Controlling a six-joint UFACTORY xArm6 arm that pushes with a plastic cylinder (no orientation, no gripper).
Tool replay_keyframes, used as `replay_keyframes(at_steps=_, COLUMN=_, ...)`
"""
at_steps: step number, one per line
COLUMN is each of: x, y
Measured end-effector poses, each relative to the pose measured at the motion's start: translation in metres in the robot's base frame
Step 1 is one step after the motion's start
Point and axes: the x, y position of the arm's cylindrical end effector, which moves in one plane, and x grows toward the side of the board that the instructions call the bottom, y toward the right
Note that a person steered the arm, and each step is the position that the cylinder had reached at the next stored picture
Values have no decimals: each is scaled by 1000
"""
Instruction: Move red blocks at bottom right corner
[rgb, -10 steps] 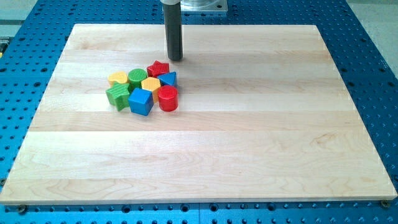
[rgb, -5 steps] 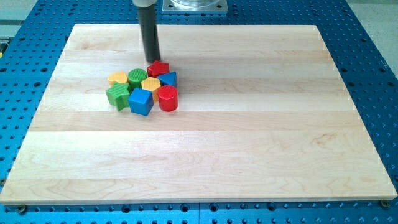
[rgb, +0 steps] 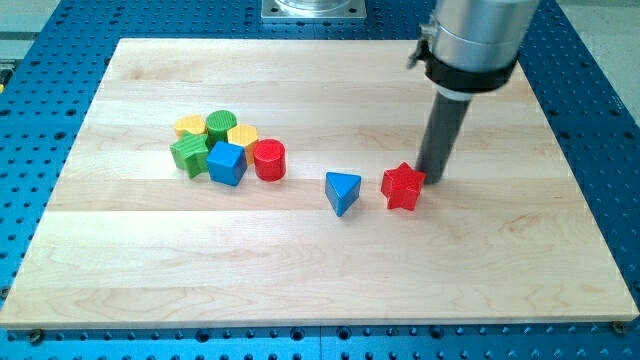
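Red star block (rgb: 402, 187) on wooden board (rgb: 300, 270); my tip (rgb: 431, 180) touches it.

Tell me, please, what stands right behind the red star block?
My tip stands just behind the red star block, toward the view's top right, at its edge. Whether they touch cannot be told, and the rod hides the board behind it.

The arm's dark rod stands upright at the view's right, my tip (rgb: 432, 180) on the desk.
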Motion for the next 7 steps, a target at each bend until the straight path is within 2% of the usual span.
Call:
replay_keyframes(at_steps=1, x=-6, y=-36)
replay_keyframes(at_steps=2, x=30, y=-64)
replay_keyframes(at_steps=4, x=98, y=18)
replay_keyframes(at_steps=7, x=66, y=48)
